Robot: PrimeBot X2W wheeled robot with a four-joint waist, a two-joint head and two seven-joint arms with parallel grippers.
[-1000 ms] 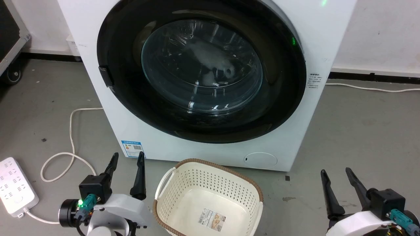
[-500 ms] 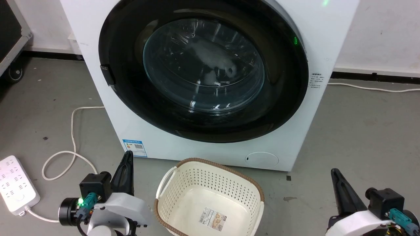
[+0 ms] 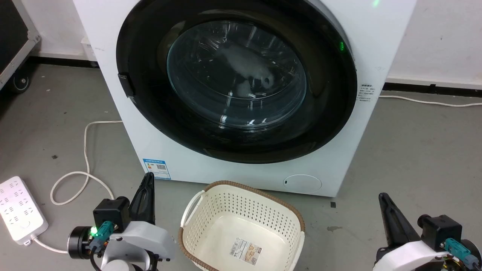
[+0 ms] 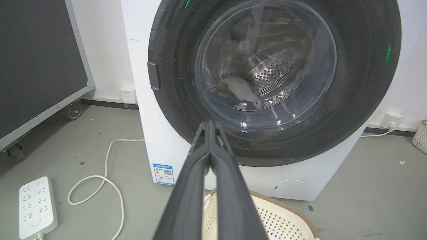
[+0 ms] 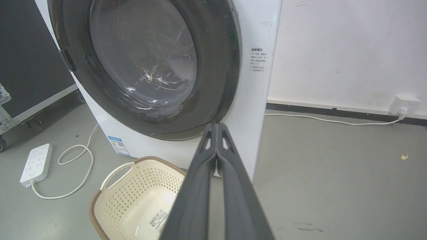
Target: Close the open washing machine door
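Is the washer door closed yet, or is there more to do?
Looks done: the round glossy black door lies flush against the big white washing machine. Nothing in hand: the left gripper and right gripper are shut, empty, apart from it. Left: seemingly nothing.

A cream perforated basket (image 3: 241, 205) stands on the grey floor (image 3: 414, 150) just in front of the washing machine (image 3: 158, 150), blocking the low middle approach. Above its rim the black door (image 3: 150, 94) faces open air. Open floor lies to the right; a white cable (image 3: 86, 146) and a power strip (image 3: 20, 209) lie to the left.
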